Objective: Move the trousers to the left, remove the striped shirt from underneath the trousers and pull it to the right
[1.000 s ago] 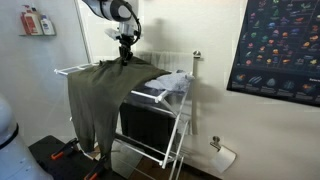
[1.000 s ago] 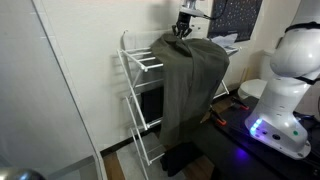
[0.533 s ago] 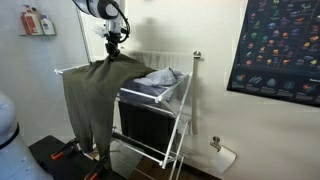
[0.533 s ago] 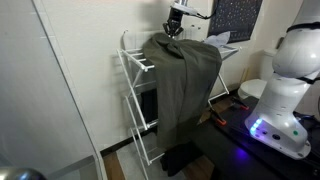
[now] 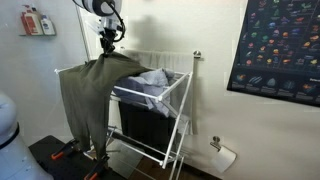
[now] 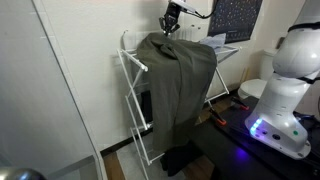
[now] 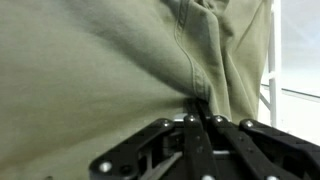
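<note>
The olive-green trousers point(image 5: 88, 95) hang over the left end of a white drying rack point(image 5: 180, 95), legs dangling down; they also show in an exterior view point(image 6: 178, 85) and fill the wrist view point(image 7: 110, 60). My gripper point(image 5: 107, 42) is shut on a pinched fold at the top of the trousers, seen too in an exterior view point(image 6: 168, 27) and the wrist view point(image 7: 200, 118). The pale blue-grey striped shirt point(image 5: 150, 82) lies bunched on the rack top, to the right of the trousers, mostly uncovered. In an exterior view only its edge point(image 6: 222, 39) shows.
The rack stands against a white wall with a white towel behind it. A dark cloth hangs on the rack's lower bars. A poster point(image 5: 275, 45) hangs at the right. A white robot base point(image 6: 280, 100) stands beside the rack.
My gripper has dragged the trousers leftward along the rack. More of the striped shirt now lies uncovered on the rack top.
</note>
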Robot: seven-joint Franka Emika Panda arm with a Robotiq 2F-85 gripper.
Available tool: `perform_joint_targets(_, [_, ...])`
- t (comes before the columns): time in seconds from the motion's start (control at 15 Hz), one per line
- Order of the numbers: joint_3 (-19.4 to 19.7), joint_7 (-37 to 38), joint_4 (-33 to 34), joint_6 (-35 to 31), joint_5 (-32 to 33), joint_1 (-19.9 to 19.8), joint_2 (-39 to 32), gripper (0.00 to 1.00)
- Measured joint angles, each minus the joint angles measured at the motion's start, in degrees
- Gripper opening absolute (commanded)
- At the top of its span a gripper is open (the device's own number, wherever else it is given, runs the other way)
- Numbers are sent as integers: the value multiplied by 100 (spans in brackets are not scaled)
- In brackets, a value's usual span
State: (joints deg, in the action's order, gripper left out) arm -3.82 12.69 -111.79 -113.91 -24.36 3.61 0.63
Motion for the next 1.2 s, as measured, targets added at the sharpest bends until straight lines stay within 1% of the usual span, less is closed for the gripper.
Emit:
perform_joint_targets(0.07, [4,23,0,3,114,-3,5,48])
perform_joint_targets(0.2, [24,174,1,3,546,-12,21,64])
perform_joint_targets(0.4, [107,572,40,29,1494,-66,109,86])
perform_joint_targets(0.53, [206,831,106,87,2144,-163,210,99])
perform_joint_targets(0.67, [349,1041,146,110,2668,-327,324,100])
perform_joint_targets(0.8, [537,1101,145,110,3023,-543,423,100])
perform_joint_targets(0.93, [752,1102,110,105,3185,-778,488,100])
perform_joint_targets(1.2, [1072,1098,-167,74,3210,-1130,515,100])
